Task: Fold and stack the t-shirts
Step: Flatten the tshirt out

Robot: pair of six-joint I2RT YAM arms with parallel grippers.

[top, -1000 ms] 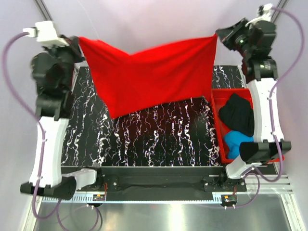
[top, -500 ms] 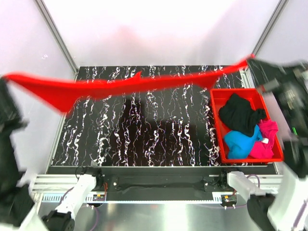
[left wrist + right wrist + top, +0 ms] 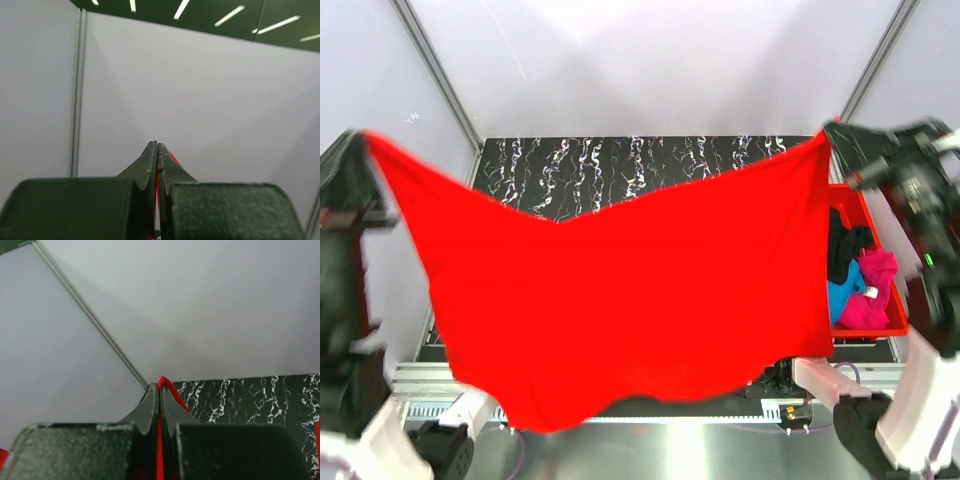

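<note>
the left gripper [image 3: 157, 148] and the right gripper [image 3: 160, 389] were clamped on the upper corners of the red t-shirt [image 3: 620, 290], which was held spread above the marbled table [image 3: 620, 160], with other t-shirts [image 3: 868, 288] seen in the red bin [image 3: 870, 330].

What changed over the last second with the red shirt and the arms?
The red t-shirt, earlier hanging at the far side, was flicked flat and now spreads wide toward the camera, hiding most of the table. The left tool and right tool swung outward, staying shut on its corners. The bin and its shirts stayed put.
</note>
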